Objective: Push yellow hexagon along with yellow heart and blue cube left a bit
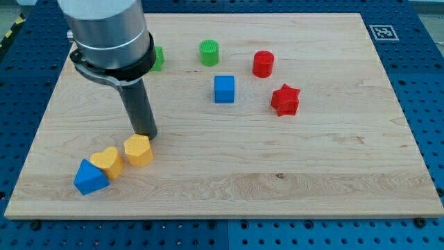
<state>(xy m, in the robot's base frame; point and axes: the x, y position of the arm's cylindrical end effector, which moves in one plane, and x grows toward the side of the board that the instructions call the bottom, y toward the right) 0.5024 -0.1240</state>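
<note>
The yellow hexagon [139,150], the yellow heart [107,161] and a blue wedge-like block [90,177] lie touching in a row slanting down toward the view's lower left. My tip [146,135] stands just above and to the right of the yellow hexagon, touching or nearly touching its upper edge. A blue cube [224,89] stands apart near the middle top of the board.
A green cylinder [209,52] and a green block [157,58], partly hidden behind my arm, sit near the top. A red cylinder [263,64] and a red star [284,100] sit at the upper right. The wooden board [333,167] ends near the blue wedge.
</note>
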